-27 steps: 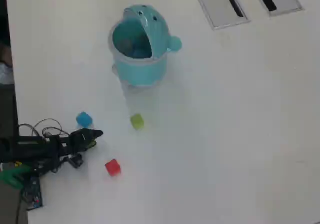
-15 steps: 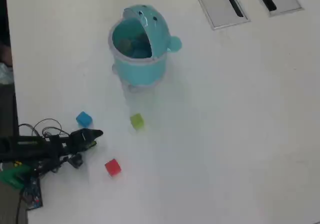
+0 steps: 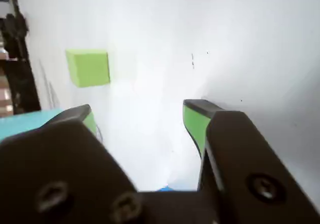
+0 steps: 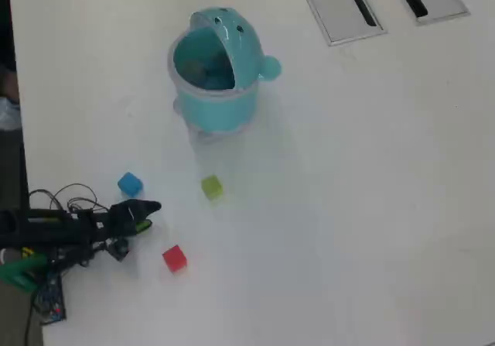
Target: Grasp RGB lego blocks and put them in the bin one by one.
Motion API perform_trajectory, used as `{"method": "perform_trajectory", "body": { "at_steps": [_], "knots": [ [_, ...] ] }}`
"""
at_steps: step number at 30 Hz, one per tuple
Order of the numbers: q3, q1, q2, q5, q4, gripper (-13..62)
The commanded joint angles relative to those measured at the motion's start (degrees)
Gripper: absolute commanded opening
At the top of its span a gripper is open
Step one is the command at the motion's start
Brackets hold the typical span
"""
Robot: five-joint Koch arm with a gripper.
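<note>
Nearby, the fingers stand spread and empty above the white desk, with red, blue and yellow-green blocks loose around them; a misjudged descent could knock a block away from the open-lidded bin.

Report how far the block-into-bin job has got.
Done: nothing visible; the overhead view shows the blue block, yellow-green block and red block all on the table, outside the bin, whose lid is flipped open. In hand: nothing; the gripper is open and empty in the wrist view, low between the blue and red blocks. Left: all three blocks.
</note>
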Motion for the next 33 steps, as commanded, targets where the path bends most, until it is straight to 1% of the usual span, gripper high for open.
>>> {"method": "perform_trajectory", "body": {
  "at_steps": [1,8,12,19,22,26,31,33],
  "knots": [
    [4.1,1.1,4.0,-2.1,-5.9,33.8],
    [4.1,2.7,4.0,-4.0,-10.7,33.8],
    [4.1,4.7,4.0,-12.4,-12.6,33.8],
    [4.1,5.6,4.0,-14.7,-20.0,34.3],
    [4.1,8.1,4.0,-29.4,-25.1,33.9],
    [4.1,9.0,4.0,-39.6,-31.8,33.8],
    [4.1,13.0,4.0,-43.2,-35.0,34.0],
    [4.1,15.2,4.0,-51.1,-39.2,34.0]
  ]
}}
